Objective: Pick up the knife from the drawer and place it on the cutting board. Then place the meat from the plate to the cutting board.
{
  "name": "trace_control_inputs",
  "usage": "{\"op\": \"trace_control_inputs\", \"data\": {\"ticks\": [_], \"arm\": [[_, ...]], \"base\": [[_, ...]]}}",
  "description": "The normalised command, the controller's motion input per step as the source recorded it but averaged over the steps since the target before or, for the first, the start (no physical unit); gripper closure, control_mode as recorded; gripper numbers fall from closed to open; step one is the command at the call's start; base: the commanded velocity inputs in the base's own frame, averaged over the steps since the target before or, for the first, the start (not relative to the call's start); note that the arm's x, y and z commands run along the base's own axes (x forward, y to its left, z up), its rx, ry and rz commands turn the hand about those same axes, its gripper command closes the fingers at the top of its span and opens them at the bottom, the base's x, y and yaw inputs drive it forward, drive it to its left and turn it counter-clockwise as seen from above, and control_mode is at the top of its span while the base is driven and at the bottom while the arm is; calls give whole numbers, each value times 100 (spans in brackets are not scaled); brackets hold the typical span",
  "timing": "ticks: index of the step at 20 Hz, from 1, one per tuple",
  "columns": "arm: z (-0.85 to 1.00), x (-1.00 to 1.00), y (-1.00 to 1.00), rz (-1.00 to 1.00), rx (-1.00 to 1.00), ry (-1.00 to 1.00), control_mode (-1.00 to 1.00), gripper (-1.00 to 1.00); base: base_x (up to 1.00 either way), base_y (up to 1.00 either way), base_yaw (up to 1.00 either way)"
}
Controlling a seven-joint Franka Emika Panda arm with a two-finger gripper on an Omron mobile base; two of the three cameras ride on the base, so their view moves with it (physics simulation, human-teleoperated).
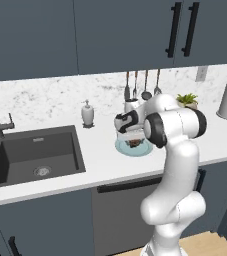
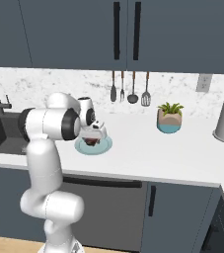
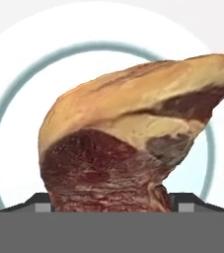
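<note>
Plate [image 1: 133, 148] on the table [image 1: 100, 160] holding the meat [image 3: 128, 143] (fat-capped); gripper [image 3: 112, 200] jaws straddle it, contact cannot be told.

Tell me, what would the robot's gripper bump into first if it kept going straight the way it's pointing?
Most likely the reddish-brown, fat-edged lump of meat, sitting right ahead between the gripper's fingers. Below it lies the round pale blue-green plate. How close they are is hard to judge.

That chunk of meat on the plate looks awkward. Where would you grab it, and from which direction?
Across the thick dark-red end of the meat, coming straight down from above. It lies flat on the plate, so only its sides offer purchase, and the other end tapers to a point. The hand hangs right over it.
</note>
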Motion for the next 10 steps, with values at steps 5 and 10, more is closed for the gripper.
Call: {"op": "trace_control_inputs", "data": {"ticks": [5, 10], "arm": [[37, -31, 0, 0, 0, -7, -100, 100], [88, -71, 1, 0, 0, -7, -100, 100]], "base": [[0, 0, 0], [0, 0, 0]]}}
